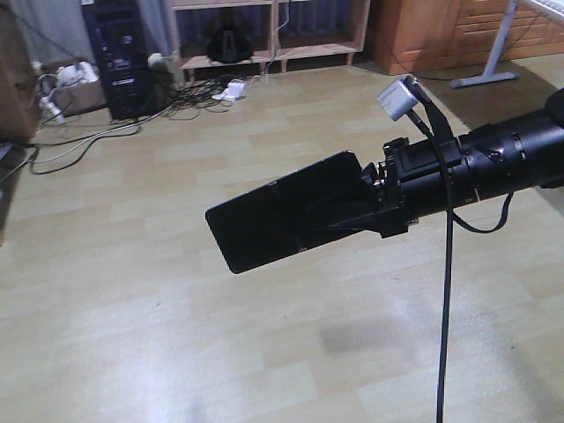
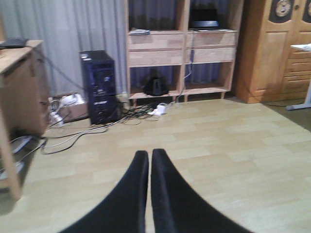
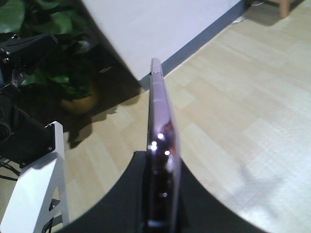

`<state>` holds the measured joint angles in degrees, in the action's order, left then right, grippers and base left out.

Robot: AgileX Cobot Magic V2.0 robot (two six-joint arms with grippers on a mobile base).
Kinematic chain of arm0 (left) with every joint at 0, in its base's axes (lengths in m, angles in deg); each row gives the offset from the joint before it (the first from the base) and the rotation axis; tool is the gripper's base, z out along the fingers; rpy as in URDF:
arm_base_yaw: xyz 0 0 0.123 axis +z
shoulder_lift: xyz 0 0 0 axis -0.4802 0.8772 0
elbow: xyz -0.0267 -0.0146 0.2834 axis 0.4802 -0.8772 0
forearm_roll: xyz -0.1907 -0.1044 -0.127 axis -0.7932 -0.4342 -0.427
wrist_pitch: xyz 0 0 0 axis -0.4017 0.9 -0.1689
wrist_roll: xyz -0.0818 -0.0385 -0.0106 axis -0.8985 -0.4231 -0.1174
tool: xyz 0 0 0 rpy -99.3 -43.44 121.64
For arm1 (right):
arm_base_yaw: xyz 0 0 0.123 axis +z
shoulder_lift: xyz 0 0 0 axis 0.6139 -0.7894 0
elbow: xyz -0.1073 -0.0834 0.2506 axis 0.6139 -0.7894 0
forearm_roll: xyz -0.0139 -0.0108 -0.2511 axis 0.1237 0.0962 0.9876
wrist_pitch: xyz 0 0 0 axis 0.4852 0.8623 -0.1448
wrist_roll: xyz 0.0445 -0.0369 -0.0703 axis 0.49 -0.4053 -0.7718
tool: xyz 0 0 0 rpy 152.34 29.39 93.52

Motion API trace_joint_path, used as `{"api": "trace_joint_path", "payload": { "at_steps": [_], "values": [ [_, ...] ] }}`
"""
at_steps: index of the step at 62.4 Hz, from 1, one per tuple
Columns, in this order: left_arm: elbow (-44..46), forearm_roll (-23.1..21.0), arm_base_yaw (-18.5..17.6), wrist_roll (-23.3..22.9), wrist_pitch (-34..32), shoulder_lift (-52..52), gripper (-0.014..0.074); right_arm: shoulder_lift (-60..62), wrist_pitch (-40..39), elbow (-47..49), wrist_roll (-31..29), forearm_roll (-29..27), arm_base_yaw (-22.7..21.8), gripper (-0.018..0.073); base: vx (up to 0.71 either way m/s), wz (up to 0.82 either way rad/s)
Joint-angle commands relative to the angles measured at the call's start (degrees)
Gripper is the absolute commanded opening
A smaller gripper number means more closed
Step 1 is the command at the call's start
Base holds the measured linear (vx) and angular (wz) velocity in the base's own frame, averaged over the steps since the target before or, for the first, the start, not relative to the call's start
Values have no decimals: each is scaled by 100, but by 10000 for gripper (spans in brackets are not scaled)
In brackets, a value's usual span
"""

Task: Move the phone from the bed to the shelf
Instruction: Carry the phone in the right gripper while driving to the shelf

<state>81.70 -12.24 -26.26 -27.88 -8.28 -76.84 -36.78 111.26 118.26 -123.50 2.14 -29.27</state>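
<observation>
The phone (image 1: 260, 222), a glossy black slab, hangs in mid-air over the wooden floor, held at one end by my right gripper (image 1: 345, 210), which is shut on it. The right wrist view shows the phone (image 3: 159, 111) edge-on with a pinkish rim, pinched between the two black fingers of the right gripper (image 3: 159, 158). My left gripper (image 2: 149, 156) is shut with nothing in it and points across the floor toward the pale-wood shelf (image 2: 181, 48). That shelf (image 1: 269, 40) stands at the far wall, well beyond the phone. The bed is out of view.
A black computer tower (image 1: 123, 55) and tangled cables (image 1: 189, 97) lie left of the shelf. A brown wooden cabinet (image 2: 274, 48) stands to its right, a desk (image 2: 19, 82) at far left. A white frame (image 3: 36, 194) and potted plant (image 3: 73, 73) sit near the right arm.
</observation>
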Motion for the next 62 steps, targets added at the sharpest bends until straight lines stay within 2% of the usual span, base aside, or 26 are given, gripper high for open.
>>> {"api": "trace_joint_path", "payload": {
  "at_steps": [1, 62],
  "values": [
    [122, -52, -20, -33, -415, -77, 1, 236, 472, 145, -30, -492, -10, -2, 51, -30],
    [122, -52, -20, -33, -415, -77, 1, 236, 472, 145, -30, -497, -10, -2, 52, -23]
  ]
}}
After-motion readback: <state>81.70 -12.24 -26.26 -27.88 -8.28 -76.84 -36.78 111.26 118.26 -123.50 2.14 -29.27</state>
